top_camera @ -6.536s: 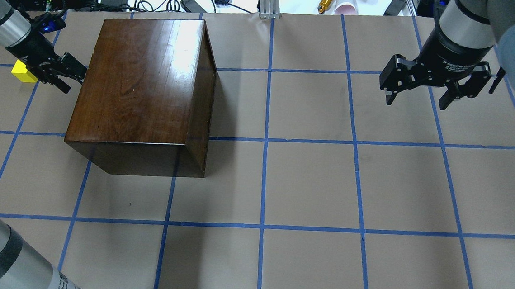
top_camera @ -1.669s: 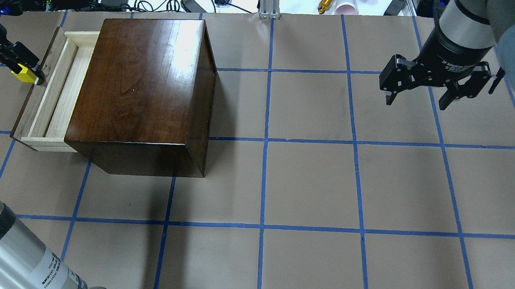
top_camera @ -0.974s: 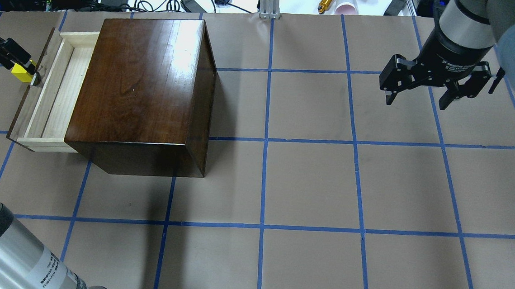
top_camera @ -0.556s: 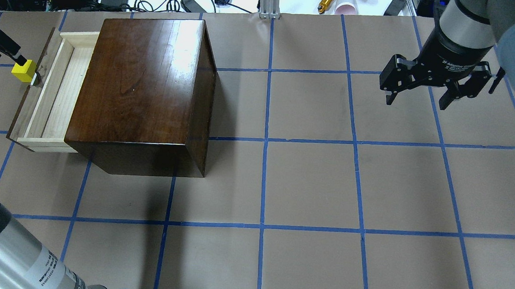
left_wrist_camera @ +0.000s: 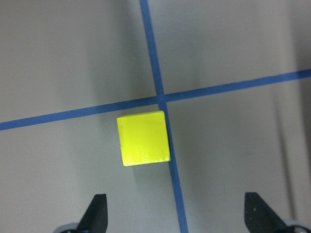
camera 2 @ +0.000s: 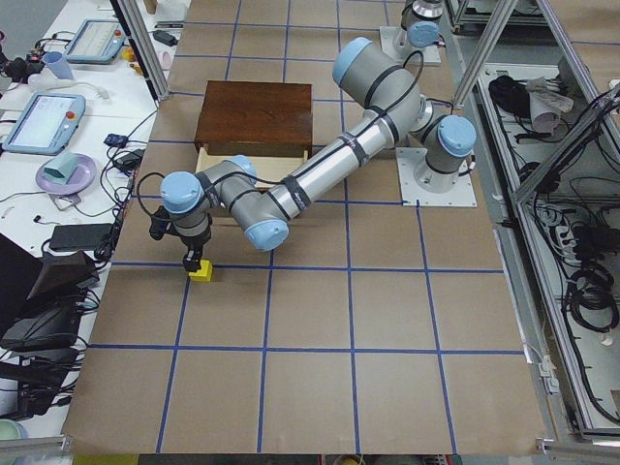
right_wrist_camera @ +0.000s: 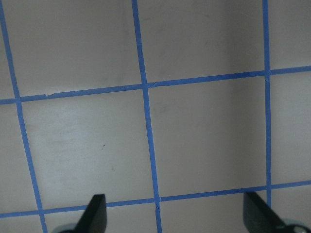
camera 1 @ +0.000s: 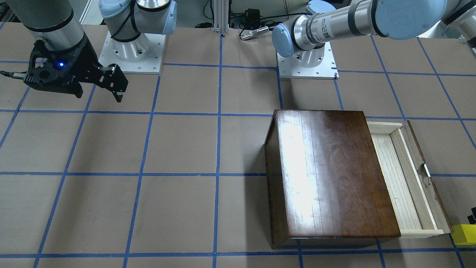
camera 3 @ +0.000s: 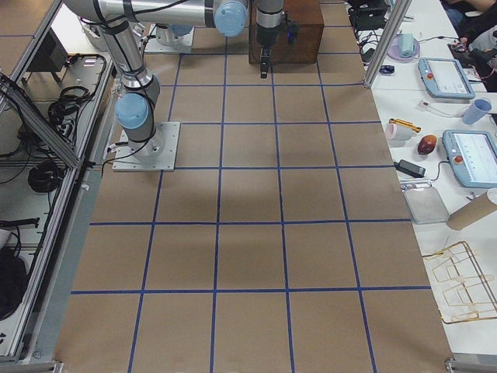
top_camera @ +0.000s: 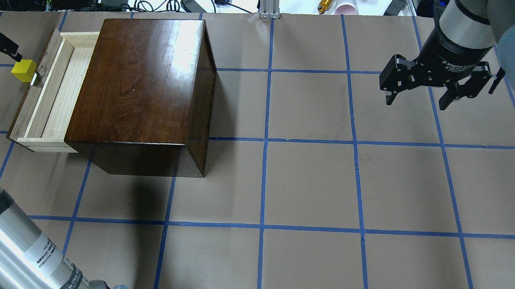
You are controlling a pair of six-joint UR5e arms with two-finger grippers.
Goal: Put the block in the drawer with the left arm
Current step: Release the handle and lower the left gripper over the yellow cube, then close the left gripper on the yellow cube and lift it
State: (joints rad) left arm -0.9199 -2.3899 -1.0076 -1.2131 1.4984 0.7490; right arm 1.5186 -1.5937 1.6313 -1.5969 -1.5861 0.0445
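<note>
- The worktop (top_camera: 309, 184) is covered in brown paper, with blue tape (top_camera: 312, 141) marking it into squares.
- The cabinet (top_camera: 144, 82), glossy dark-brown wood, stands on the robot's left half of the worktop.
- The left arm (camera 2: 320, 170) reaches across in front of the cabinet's drawer side, its wrist pointing down at the worktop.
- The right arm (top_camera: 468, 18) hangs over the far right part of the worktop, well apart from the cabinet.
- The drawer (top_camera: 55, 89) is pulled out on the cabinet's left side. Its pale-wood tray is open to view with nothing inside, and the dark front panel carries a small metal pull (camera 1: 426, 170).
- The right fingers (top_camera: 447, 99) are spread wide and point down above bare paper, holding nothing.
- The left fingers (left_wrist_camera: 98, 211) are spread wide, with nothing between them. In the wrist view the block lies on the worktop beyond their tips.
- The block (top_camera: 23, 70), small and bright yellow, sits on the worktop outside the drawer, just beside the front panel and near the pull. One corner lies at a crossing of two tape lines. Whether it touches the panel cannot be told.
</note>
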